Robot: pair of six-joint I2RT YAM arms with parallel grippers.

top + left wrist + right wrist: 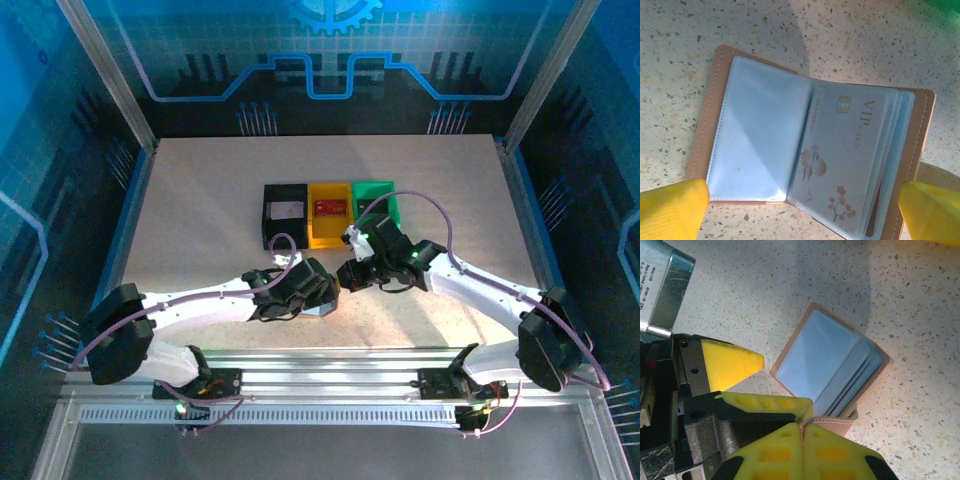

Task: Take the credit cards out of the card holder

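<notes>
The speckled table carries three bins in a row at its middle: black bin, yellow bin and green bin. A whitish card lies in the black one and a red card in the yellow one.

Both arms reach inward and meet just in front of the bins. The card holder lies there on the table, opened like a book with the pale pockets facing up. In the left wrist view its long axis runs left to right. The fold runs top to bottom, leaning slightly.

The left pocket looks empty. The right side holds a stack of sleeves, and the front one holds a VIP card. That card stands on end along the fold, with its chip towards the top of the view.

The left gripper hangs over the holder with its yellow fingers spread wide, one off each lower corner. The right gripper has its fingers pressed together, pinching the tan edge of the cover.
</notes>
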